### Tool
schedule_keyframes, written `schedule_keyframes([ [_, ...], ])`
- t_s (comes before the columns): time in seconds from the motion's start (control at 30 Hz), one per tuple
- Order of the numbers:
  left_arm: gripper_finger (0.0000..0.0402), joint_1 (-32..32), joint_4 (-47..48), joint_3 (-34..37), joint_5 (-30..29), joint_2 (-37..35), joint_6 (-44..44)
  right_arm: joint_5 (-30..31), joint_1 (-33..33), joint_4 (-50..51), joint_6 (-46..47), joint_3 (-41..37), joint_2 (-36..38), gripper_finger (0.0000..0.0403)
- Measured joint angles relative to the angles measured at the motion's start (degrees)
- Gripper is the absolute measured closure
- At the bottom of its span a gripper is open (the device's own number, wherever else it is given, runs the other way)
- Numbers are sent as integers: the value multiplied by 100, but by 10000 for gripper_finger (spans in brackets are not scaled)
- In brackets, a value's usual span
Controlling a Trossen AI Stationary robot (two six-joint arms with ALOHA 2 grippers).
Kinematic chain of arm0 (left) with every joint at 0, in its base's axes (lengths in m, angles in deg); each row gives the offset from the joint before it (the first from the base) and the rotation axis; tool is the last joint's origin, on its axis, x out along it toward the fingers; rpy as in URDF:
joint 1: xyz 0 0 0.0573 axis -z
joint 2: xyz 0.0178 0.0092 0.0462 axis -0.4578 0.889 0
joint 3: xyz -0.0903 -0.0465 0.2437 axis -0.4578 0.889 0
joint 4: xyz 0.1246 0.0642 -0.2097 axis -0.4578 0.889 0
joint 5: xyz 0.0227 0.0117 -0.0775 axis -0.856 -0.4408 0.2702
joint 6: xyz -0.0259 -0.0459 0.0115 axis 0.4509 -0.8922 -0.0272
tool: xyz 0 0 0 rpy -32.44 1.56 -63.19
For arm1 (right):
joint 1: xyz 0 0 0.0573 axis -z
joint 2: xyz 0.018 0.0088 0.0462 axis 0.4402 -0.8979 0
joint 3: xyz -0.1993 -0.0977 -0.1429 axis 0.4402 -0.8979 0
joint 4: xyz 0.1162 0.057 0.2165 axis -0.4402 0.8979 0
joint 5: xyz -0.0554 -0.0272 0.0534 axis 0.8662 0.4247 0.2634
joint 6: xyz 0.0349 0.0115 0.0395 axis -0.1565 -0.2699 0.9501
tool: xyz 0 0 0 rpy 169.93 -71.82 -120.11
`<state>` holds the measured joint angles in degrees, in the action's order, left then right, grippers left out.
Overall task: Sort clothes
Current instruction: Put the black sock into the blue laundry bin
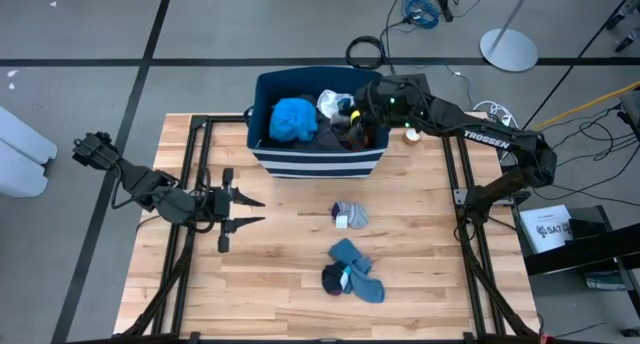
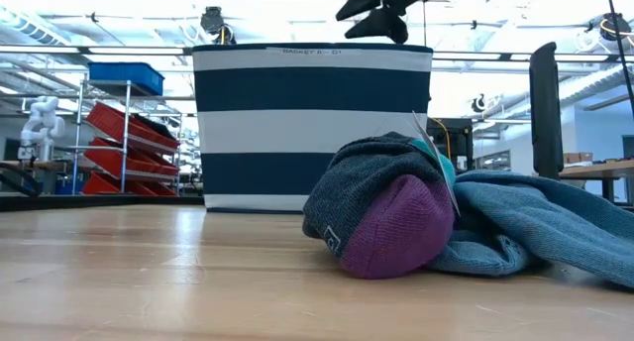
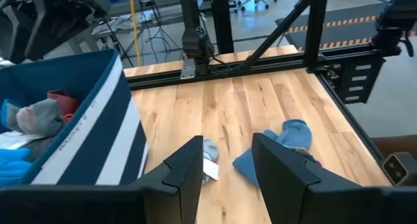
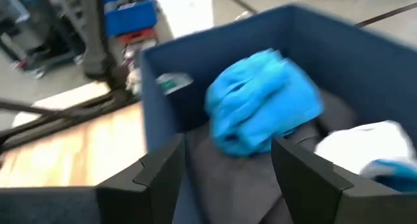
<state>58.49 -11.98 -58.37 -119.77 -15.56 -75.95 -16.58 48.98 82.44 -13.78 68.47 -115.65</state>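
The clothes lie in two places. A bright blue top (image 1: 293, 119), a white piece (image 1: 330, 102) and dark grey cloth (image 4: 228, 185) lie in the dark blue, white-striped bin (image 1: 318, 162) at the table's far side. On the wood lie a small grey sock bundle (image 1: 350, 215) and a heap of grey-blue socks with a dark, purple-toed one (image 1: 352, 269). My right gripper (image 1: 350, 112) hangs open above the bin's right half, over the dark cloth (image 4: 225, 175). My left gripper (image 1: 258, 211) stands open above the table's left part, pointing toward the socks (image 3: 225, 178).
A black metal frame (image 1: 200, 184) runs along the table's left and right sides. The bin's wall (image 3: 104, 126) stands just far of my left gripper. Bare wood (image 1: 290, 274) lies between my left gripper and the socks. Cables and a stand base lie on the floor behind.
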Motion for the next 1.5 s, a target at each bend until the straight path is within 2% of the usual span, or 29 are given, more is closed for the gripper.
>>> schedule_keyframes([
  [0.3,260,0,2,0,164,307,216,-22,-935,367,2,-2,0,188],
  [0.5,260,0,-5,0,166,602,658,-16,-1679,432,0,-2,-25,188],
  [0.77,260,-24,-85,0,168,1176,1493,427,-2604,869,36,-15,-194,188],
  [1.0,260,-358,-223,0,227,1706,1684,546,-3182,1437,308,-15,-629,188],
  [1.27,260,-1049,-447,-2,2210,2424,1703,624,-3532,2147,795,-15,-1014,188],
  [1.4,260,-1310,-1063,-2,2802,2982,1790,1331,-3721,2430,979,-15,-1054,188],
  [1.5,260,-1397,-1468,-3,2998,3437,2070,1827,-3822,2502,1069,-15,-1056,188],
])
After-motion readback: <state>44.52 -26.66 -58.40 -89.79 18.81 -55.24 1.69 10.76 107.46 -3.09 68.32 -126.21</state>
